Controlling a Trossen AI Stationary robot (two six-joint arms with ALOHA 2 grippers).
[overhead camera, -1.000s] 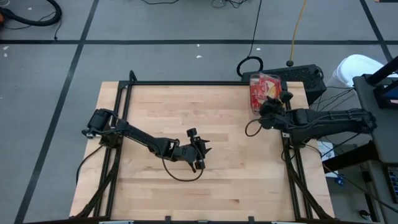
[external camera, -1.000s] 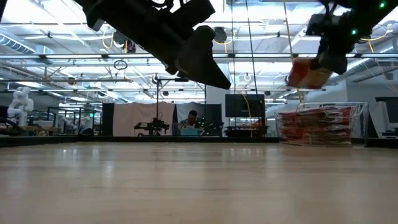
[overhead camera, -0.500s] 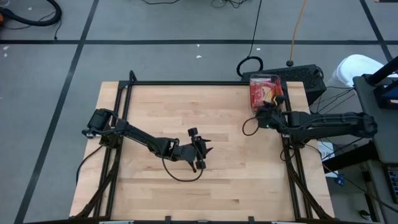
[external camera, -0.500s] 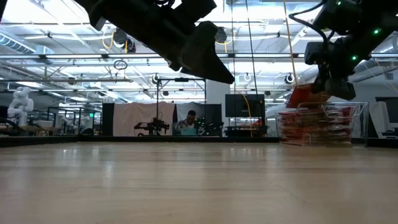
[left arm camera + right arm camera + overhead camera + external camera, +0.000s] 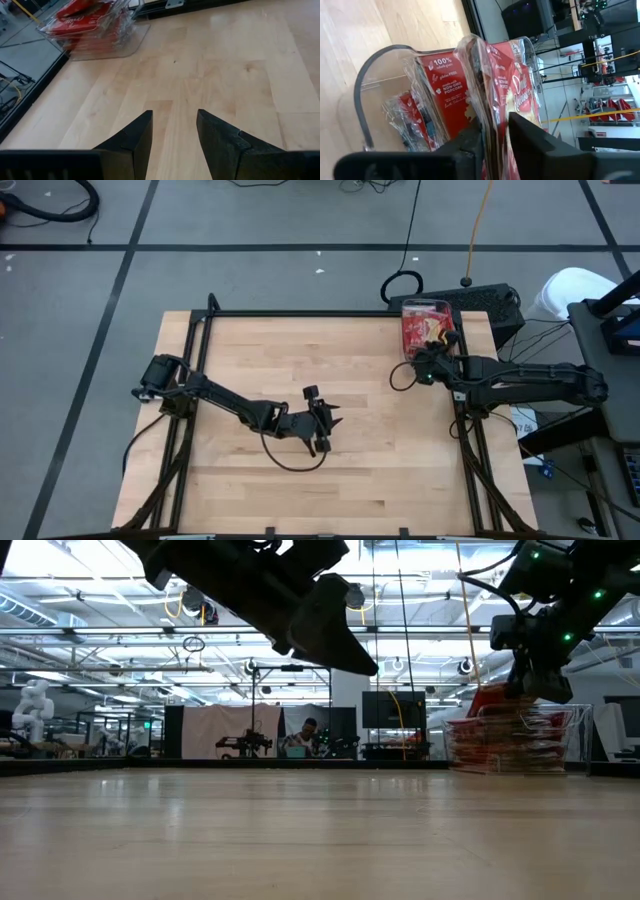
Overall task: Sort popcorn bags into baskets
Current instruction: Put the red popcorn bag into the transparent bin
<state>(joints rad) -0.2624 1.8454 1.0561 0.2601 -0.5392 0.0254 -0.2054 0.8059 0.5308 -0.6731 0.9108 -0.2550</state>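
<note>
The left tool (image 5: 322,425) is hanging over the middle of the surface (image 5: 300,360) with its fingers (image 5: 134,137) standing apart and nothing between them; it is waiting, well away from the work.

At the far right corner the clear basket (image 5: 428,330) is sitting just inside the edge of the surface, already packed with red popcorn bags (image 5: 510,740) stacked flat, as the low view shows. The right tool (image 5: 432,358) is reaching over the near end of that basket. In its wrist view one more bag (image 5: 512,85) is running between its fingers (image 5: 530,137), which are lying close on either side of the packet. Whether they are pinching it or just letting go cannot be told, so its grip is uncertain.

The step in hand looks like releasing this last bag onto the pile. To do it well, the right tool should be opening fully while the packet is low over the stack, so it drops flat instead of tipping over the rim. Then it should be lifting straight up, so the fingers are not dragging the crinkly wrapper back out or nudging the light basket towards the edge.

This last bag is lying tilted over the pile, its printed red face turned mostly up. Its long axis seems to be running from near to far along the length of the basket, matching the bags below, though the top view only partly shows this.
</note>
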